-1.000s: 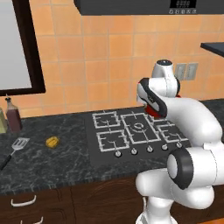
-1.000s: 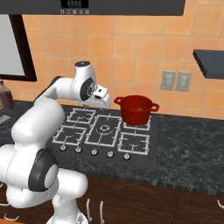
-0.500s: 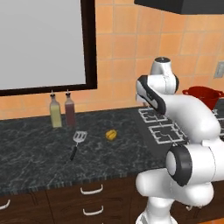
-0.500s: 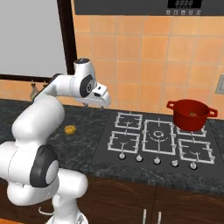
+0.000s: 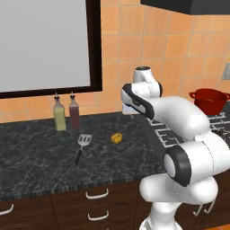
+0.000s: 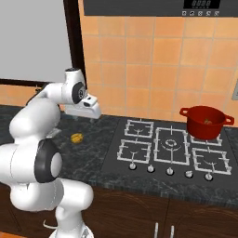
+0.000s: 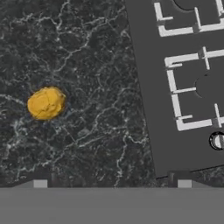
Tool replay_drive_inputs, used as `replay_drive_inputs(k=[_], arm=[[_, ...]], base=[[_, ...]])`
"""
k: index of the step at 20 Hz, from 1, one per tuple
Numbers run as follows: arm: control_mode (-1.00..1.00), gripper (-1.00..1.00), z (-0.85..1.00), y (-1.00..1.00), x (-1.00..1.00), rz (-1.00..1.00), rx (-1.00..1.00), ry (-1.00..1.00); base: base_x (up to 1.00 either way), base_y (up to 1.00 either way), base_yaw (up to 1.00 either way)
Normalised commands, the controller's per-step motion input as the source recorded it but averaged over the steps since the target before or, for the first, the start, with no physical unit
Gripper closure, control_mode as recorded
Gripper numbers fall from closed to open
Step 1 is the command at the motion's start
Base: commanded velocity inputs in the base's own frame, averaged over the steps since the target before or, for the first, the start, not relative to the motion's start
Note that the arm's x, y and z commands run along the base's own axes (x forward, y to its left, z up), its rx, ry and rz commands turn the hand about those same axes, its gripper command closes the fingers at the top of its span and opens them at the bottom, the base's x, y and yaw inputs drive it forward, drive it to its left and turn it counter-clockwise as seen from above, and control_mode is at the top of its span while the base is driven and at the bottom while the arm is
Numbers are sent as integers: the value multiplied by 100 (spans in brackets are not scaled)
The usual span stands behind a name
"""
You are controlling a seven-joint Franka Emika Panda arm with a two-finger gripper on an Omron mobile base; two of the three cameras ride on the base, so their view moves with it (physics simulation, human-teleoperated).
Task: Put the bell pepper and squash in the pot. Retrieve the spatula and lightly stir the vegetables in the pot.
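Hand view looked straight down on a lumpy yellow-orange vegetable [image 7: 46, 103], probably the bell pepper, lying alone on the black marbled stone counter [image 7: 96, 131], off to one side of the two small dark fingertips [image 7: 40, 183] rather than between them. The two-finger gripper [image 7: 112, 183] stood spread wide and held nothing. If it had dropped from there, the likely fault was a miss: one finger landing on the rounded skin and rolling it away, because the hand was not yet centred over it. A lopsided pinch could also have squeezed it out sideways.

The round, deep, glossy red pot [image 6: 205, 122] sat on a rear burner of the dark gas hob [image 6: 169, 144], well apart from the vegetable, so a loose grip could have let it fall during the long carry. Something pale showed inside the pot, too small to name.

A grey slotted spatula with a black handle [image 5: 81, 146] lay on the counter near two glass bottles [image 5: 66, 112]. Orange wall tiles [image 6: 153, 60] and a dark-framed window [image 5: 45, 45] backed the worktop.
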Motion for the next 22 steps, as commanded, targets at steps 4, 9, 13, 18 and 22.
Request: replay_drive_inputs(k=[4,9,13,18,22], arm=[[-100,-100,-78,75,22,0,0,20],[-100,-100,-88,77,23,0,0,27],[-100,-100,-68,31,47,-3,0,15],[-100,-100,-43,0,57,-11,0,3],[-100,-100,-41,0,23,-12,0,2]], base=[[0,0,0],[0,0,0],[0,0,0],[0,0,0],[0,0,0]])
